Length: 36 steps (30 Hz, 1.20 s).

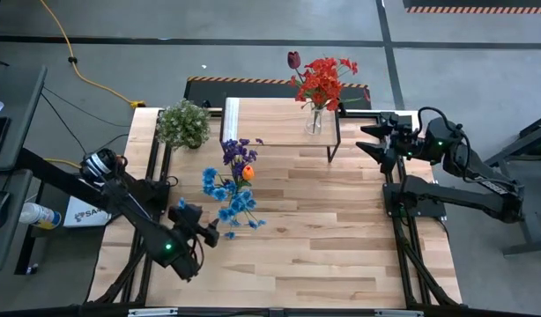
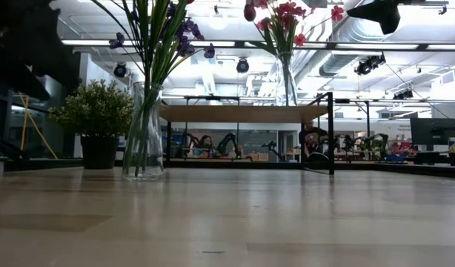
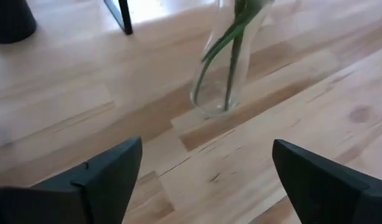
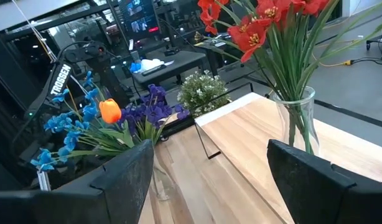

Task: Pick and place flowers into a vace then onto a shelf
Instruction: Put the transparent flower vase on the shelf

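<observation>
my left fingers (image 1: 211, 231) are spread wide open with nothing in them, hovering over the desk (image 1: 341, 238) just beside the glass vase (image 3: 223, 74) that stands on the wood. that vase holds the blue, purple and orange flowers (image 1: 231, 180), stems down in it, blooms fanning out above. from my left wrist i can see the vase base between my two finger tips but farther off, not touching either one.

my right fingers (image 1: 370, 141) are open too, empty, up in the air off the right end of the shelf (image 1: 270, 119). the shelf sits toward the back of the desk, and a second glass vase (image 1: 314, 121) with the red flowers (image 1: 323, 81) and one dark maroon bloom stands on its right part. from the right wrist that vase is close in front of my fingers, a bit of gap still there.

a bushy potted plant (image 1: 183, 123) sits on the desk at the left end of the shelf, well apart from both arms. low down, the desk vase stands just in front of the shelf's left legs.
</observation>
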### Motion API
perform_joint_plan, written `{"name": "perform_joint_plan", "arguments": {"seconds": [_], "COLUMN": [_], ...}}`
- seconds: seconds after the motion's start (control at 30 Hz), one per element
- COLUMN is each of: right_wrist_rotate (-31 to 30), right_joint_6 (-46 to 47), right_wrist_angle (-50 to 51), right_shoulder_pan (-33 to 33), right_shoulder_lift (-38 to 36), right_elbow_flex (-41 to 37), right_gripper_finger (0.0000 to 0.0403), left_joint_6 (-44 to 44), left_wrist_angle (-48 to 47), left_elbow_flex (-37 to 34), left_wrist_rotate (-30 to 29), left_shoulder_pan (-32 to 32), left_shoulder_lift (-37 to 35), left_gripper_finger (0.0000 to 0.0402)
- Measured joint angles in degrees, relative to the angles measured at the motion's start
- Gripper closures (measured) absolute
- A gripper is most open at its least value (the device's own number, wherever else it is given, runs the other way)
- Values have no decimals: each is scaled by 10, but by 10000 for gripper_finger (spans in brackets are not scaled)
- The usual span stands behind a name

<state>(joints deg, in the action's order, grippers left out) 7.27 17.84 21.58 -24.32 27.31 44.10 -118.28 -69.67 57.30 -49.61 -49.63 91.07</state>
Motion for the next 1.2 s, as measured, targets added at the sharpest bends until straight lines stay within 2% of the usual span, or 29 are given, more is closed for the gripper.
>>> {"name": "perform_joint_plan", "arguments": {"seconds": [0.1, 0.27, 0.47, 0.57, 0.77, 0.9, 1.1, 1.2], "right_wrist_rotate": [0, 0, 12, 28, 32, 34, 32, 32], "right_joint_6": [1, 1, -1, -3, -3, -13, -18, -18], "right_wrist_angle": [0, 0, 0, 0, 0, 0, 0, 0], "right_shoulder_pan": [0, 0, 0, 0, 0, 0, 0, 0], "right_shoulder_lift": [0, 0, 0, 0, 0, 0, 0, 0], "right_elbow_flex": [0, 0, 0, 0, 0, 1, 1, 1], "right_gripper_finger": [100, 100, 100, 100, 100, 100, 100, 100], "left_joint_6": [19, 26, 42, 40, 39, 45, 58, 60], "left_wrist_angle": [16, 62, 101, 120, 146, 146, 129, 128], "left_elbow_flex": [0, 0, 0, 0, 0, -1, -1, 1], "left_wrist_rotate": [13, 7, -3, -31, -126, -149, -154, -181], "left_shoulder_pan": [10, 30, 60, 70, 92, 109, 131, 136], "left_shoulder_lift": [0, 0, 33, 53, 88, 102, 115, 117], "left_gripper_finger": [6, 22, 32, 31, 32, 34, 32, 35]}}
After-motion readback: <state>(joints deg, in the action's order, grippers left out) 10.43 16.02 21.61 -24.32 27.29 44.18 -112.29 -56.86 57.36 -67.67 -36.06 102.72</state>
